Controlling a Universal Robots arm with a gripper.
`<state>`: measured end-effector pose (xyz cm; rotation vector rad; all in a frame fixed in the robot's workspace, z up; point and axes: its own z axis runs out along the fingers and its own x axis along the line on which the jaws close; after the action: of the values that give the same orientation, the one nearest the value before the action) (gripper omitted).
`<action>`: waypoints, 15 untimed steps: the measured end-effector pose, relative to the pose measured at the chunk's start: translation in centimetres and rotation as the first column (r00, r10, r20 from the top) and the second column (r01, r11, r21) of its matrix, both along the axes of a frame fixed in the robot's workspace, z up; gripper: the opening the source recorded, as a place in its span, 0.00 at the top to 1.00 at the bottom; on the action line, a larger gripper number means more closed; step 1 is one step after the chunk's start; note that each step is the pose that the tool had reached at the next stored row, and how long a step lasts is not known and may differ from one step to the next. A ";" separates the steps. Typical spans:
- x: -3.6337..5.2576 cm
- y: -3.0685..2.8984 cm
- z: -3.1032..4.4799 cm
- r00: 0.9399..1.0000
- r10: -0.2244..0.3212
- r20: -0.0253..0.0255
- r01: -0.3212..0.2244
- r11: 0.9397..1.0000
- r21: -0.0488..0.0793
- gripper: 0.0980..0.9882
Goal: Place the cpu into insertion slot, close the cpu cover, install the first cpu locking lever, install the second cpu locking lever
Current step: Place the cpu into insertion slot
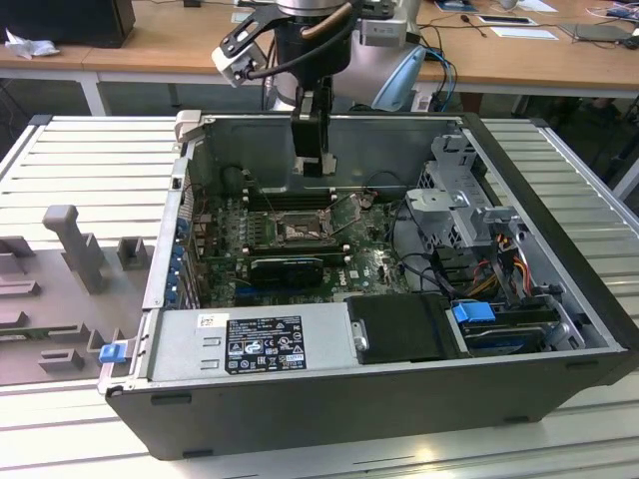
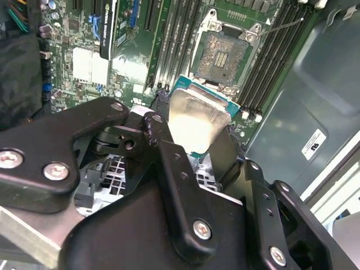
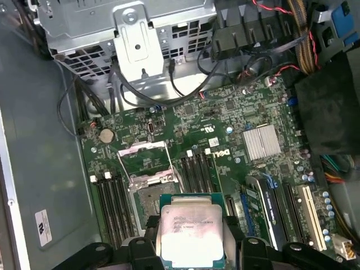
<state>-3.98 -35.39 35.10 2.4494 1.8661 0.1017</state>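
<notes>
The claw [image 1: 318, 160] hangs inside the open computer case [image 1: 349, 399], which lies on its side on the slatted metal worktop [image 1: 90, 150]. Both wrist views show it clamped on the cpu [image 3: 190, 233]: a black finger presses on each of two opposite edges of the chip, and the pale silver top faces up between them. In the second wrist view the cpu [image 2: 198, 121] is tilted and held in the air just beside the insertion slot [image 2: 225, 53], not in it. The slot [image 3: 151, 197] is bare, with its gold-brown contact field exposed inside the grey rim. The cpu cover [image 3: 147, 180] looks raised off the socket, so its thin frame outlines green board rather than the contacts. Black memory slots [image 3: 197, 171] run along both sides of the socket. In the exterior view the slot [image 1: 297, 232] sits below and a little toward the exterior view's left of the claw, with the long black graphics card [image 1: 288, 267] just nearer the camera.
</notes>
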 end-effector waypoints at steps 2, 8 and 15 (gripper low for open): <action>0.00 0.00 -0.02 1.000 -0.006 0.000 0.006 1.000 0.000 0.52; -0.04 0.00 -0.88 1.000 -0.012 -0.002 0.012 1.000 0.000 0.52; -0.09 0.00 -2.29 0.996 0.090 -0.002 -0.090 0.996 0.002 0.52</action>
<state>-4.06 -35.39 32.81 2.3671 1.9775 0.1054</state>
